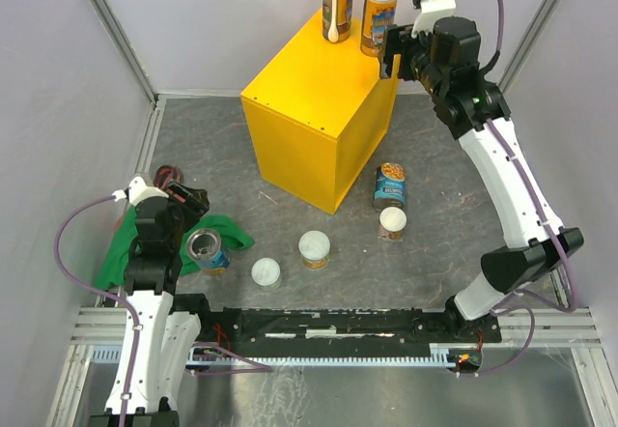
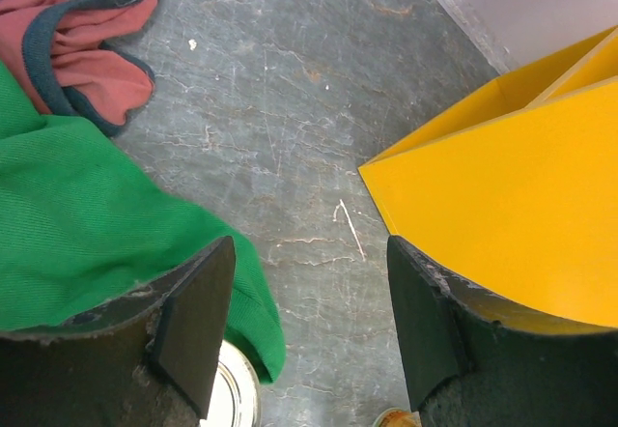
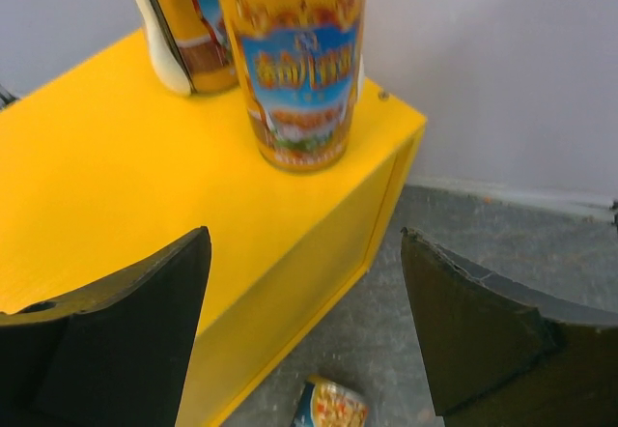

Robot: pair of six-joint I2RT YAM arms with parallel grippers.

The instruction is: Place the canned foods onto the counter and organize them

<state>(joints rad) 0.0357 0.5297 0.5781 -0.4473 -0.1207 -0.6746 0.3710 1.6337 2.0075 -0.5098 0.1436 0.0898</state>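
Left orange can (image 1: 337, 0): stood upright at the far edge of the yellow bench (image 1: 309, 108) top.
Right orange can (image 1: 379, 16): stood upright just beside it, at the yellow bench's far right corner.
Lying blue can (image 1: 390, 184): was on the grey bench (image 1: 435, 156), just beside the yellow bench's right wall.
Short cans: first short can (image 1: 392, 222), second short can (image 1: 314, 248) and third short can (image 1: 266, 271) sat in a loose row before the yellow bench's near corner.
Silver-topped blue can (image 1: 206, 250): stood well to the yellow bench's near left, at the green cloth (image 1: 121, 258) edge.
My right pincer (image 1: 390, 58): gaped wide and held nothing, level with the yellow bench's top, near the right orange can.
My left pincer (image 1: 188, 200): stood partly spread with nothing between its fingers, left of the yellow bench.
Red cloth (image 2: 87, 41): lay crumpled, left of the yellow bench.
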